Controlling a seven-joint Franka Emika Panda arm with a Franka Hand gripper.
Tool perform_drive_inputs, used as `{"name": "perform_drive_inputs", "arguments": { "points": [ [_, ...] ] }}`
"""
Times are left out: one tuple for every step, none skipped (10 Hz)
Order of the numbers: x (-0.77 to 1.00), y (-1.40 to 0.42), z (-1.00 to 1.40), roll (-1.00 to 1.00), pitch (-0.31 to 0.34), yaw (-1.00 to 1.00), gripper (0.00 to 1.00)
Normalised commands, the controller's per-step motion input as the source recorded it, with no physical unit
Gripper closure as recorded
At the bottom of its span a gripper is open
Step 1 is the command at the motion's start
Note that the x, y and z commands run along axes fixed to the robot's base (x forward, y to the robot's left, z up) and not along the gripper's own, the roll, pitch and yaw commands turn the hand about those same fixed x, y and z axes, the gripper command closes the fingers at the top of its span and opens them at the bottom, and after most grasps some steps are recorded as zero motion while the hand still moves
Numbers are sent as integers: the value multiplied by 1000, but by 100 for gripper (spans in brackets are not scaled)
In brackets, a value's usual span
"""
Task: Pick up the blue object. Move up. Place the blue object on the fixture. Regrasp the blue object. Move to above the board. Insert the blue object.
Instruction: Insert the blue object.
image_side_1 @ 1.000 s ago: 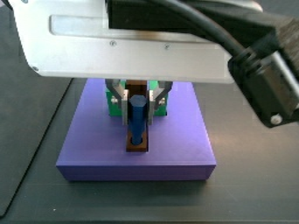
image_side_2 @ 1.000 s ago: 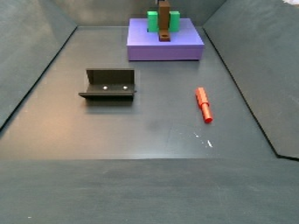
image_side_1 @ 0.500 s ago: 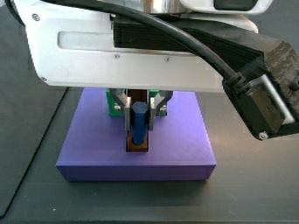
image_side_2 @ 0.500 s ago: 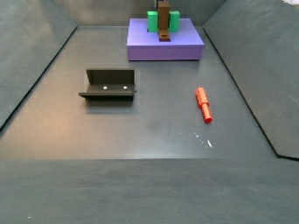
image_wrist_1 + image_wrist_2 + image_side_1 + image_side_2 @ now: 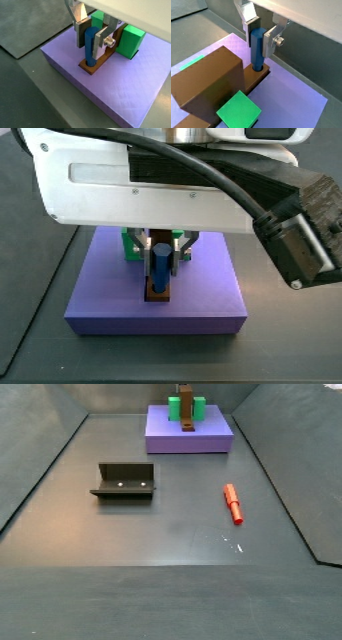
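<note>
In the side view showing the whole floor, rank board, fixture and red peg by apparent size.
1. The board, largest although it lies farthest back.
2. The fixture.
3. The red peg, smallest.
The gripper is over the board, fingers either side of the blue object; that side view does not show it.

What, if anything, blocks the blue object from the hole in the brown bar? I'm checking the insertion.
Nothing visible. The blue object stands upright between the gripper fingers, its lower end already at the brown bar on the board.
</note>
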Motion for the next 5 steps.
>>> {"name": "perform_drive_inputs", "arguments": {
  "points": [
    [0, 0, 31, 274, 0, -114, 100],
    [0, 0, 3, 257, 0, -103, 100],
    [0, 0, -34, 109, 0, -86, 100],
    [0, 0, -146, 20, 0, -49, 100],
    [0, 0, -214, 0, -11, -40, 100]
  ]
}}
